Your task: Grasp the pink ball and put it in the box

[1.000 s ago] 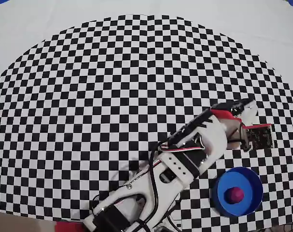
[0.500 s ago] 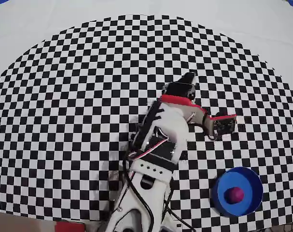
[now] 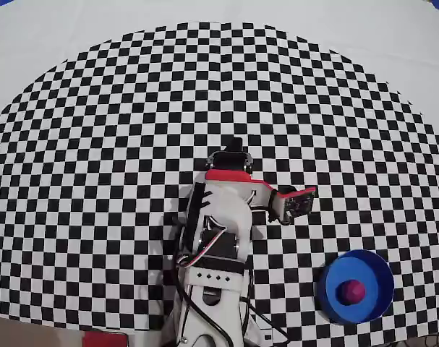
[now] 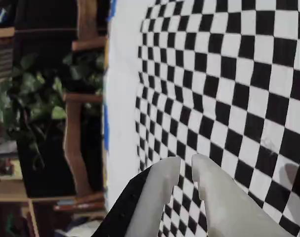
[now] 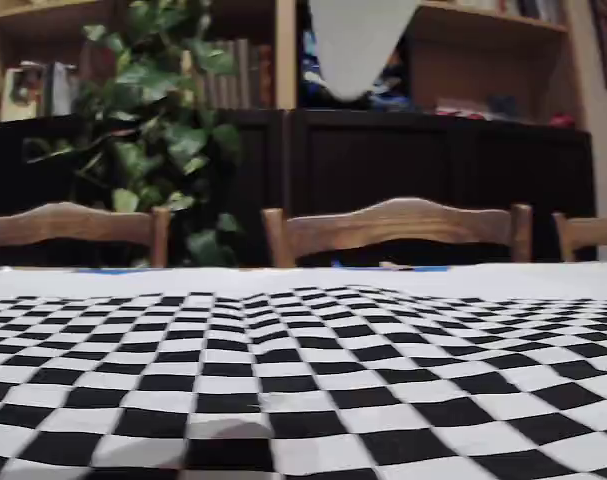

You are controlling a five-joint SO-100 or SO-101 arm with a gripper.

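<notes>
In the overhead view the pink ball [image 3: 351, 291] lies inside the box [image 3: 330, 278], a round blue bowl at the lower right of the checkered cloth. My gripper [image 3: 233, 147] is at the cloth's middle, well up and left of the box, and points away from the arm's base. The wrist view shows its two pale fingers [image 4: 209, 197] with only a narrow slit between them. The gripper [image 4: 186, 163] holds nothing and hangs over bare checker squares. Neither ball nor box shows in the wrist or fixed view.
The white-and-red arm [image 3: 219, 246] reaches up from the bottom edge, with a camera module [image 3: 296, 203] sticking out to its right. Wooden chairs [image 5: 393, 225], a leafy plant [image 5: 163, 140] and dark shelves stand past the table's far edge.
The arm has swung left from near the box to the cloth's middle and drawn back toward its base. The ball has stayed in the box.
</notes>
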